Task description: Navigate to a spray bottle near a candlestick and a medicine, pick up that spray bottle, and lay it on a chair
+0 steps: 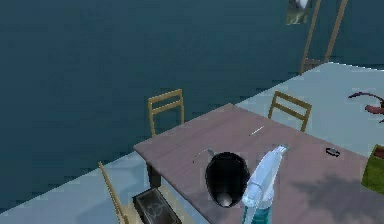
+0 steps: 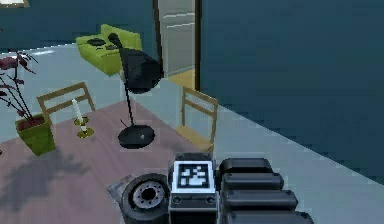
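The white and teal plastic spray bottle point(image 1: 266, 186) is standing upright just beside the black metal lamp point(image 1: 228, 178). The dark jaws are sitting near that lamp; I cannot tell if they are holding anything.

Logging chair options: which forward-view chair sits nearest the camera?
The lower-left chair, by the table's near corner; the other two stand along its far side.
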{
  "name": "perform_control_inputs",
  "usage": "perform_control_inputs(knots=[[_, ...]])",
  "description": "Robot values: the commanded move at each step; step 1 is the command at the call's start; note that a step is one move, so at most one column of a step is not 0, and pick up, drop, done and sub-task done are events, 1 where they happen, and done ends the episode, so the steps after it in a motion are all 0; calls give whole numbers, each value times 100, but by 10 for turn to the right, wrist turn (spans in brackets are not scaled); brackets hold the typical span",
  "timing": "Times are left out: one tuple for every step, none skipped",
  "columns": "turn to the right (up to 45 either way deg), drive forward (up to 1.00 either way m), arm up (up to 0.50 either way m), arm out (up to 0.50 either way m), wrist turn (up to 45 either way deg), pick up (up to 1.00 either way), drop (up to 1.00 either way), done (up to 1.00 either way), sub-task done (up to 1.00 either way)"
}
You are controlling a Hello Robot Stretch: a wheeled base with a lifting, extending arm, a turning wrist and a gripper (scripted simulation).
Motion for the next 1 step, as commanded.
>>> perform_control_inputs(knots=[[0, 0, 0, 14, 0, 0, 0, 0, 0]])
